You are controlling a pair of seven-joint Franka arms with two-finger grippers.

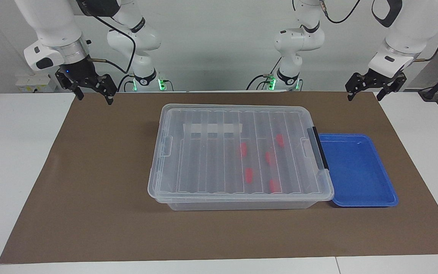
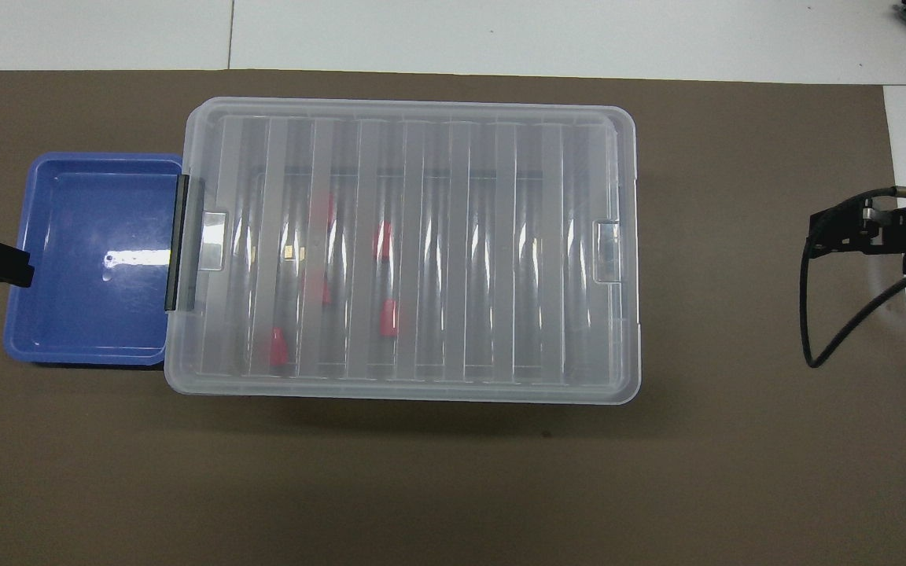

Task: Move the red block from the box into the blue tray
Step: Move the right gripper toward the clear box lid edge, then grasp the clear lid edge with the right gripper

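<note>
The box (image 1: 157,167), a large clear bin, stands mid-mat with its ribbed lid (image 2: 547,259) on. Its black latch (image 1: 319,152) faces the left arm's end. Several red blocks show through the lid, all of them in the half toward the latch. The blue tray (image 1: 356,171) lies bare, touching the box's latch end. My left gripper (image 1: 365,97) hangs open in the air over the mat's edge by the tray's outer rim. My right gripper (image 1: 94,99) hangs open over the mat's edge at the right arm's end. Neither holds anything.
A brown mat (image 1: 89,182) covers the white table (image 1: 13,152) under everything. A white strip (image 1: 211,128) lies under the lid on the side nearer the robots. A black cable (image 2: 815,314) loops by the right gripper.
</note>
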